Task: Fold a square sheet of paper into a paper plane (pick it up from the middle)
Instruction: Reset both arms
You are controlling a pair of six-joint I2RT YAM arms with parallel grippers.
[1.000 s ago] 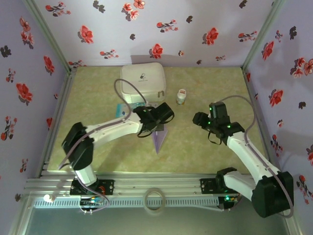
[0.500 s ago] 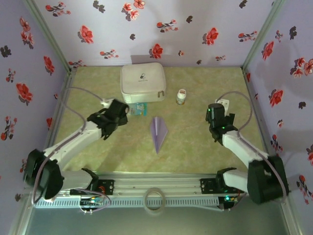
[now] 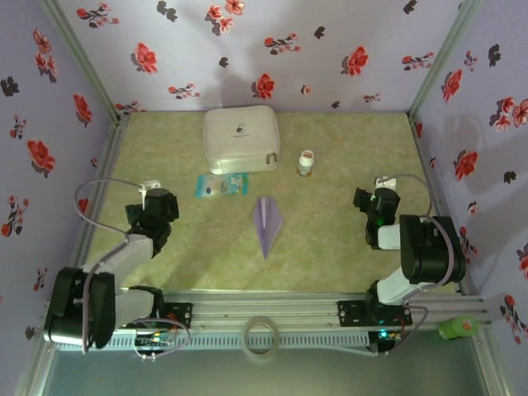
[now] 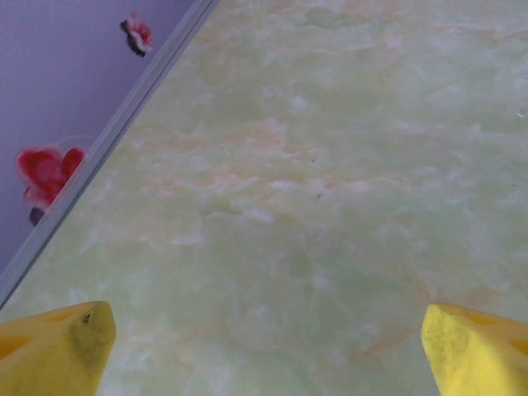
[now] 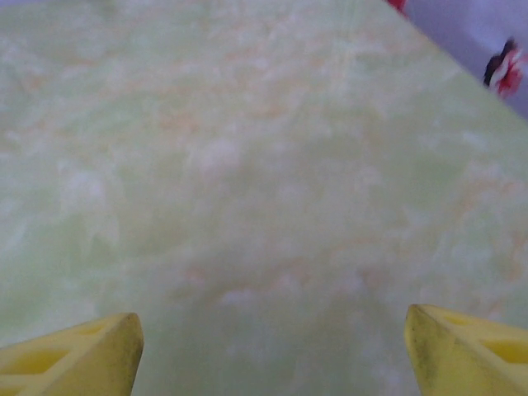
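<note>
The lavender paper plane (image 3: 266, 224) lies flat in the middle of the table, a slim kite-shaped dart with its sharp tip toward the near edge and a centre crease. No flat square sheet of paper is in view. My left gripper (image 3: 153, 205) is folded back at the left side of the table, well clear of the plane. In the left wrist view its yellow fingers (image 4: 58, 351) stand wide apart over bare table, so it is open and empty. My right gripper (image 3: 375, 202) is folded back at the right side. It is open too, with yellow fingertips (image 5: 462, 346) far apart and nothing between them.
A white zip case (image 3: 240, 139) stands at the back centre. A small teal-and-white packet (image 3: 222, 185) lies in front of it. A small white bottle (image 3: 306, 162) stands to the right of the case. Purple flowered walls (image 3: 49, 124) close in the green marbled table (image 3: 330, 239).
The left gripper let go of the plane and pulled back to the left side, opening wide. The right arm drew back to the right side and opened further. The plane stayed put.
</note>
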